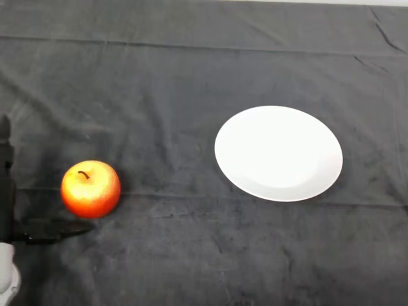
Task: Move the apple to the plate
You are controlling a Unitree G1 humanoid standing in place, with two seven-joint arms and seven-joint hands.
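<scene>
Resting on the dark cloth [191, 76] at the left, an apple [90, 189] is flanked by an open hand [9, 210].

Nothing is seen between the apple and the white plate [278, 153], which lies well apart to the right; only bare, creased cloth is spread over the bench between them. A pale strip is visible beyond the cloth's far edge. The plate is seen to hold nothing. The apple, red and yellow with its stem up, is set just beside the black hand, whose fingers are spread wide, one reaching under the apple's near side, another raised at the left edge; nothing is gripped.
</scene>
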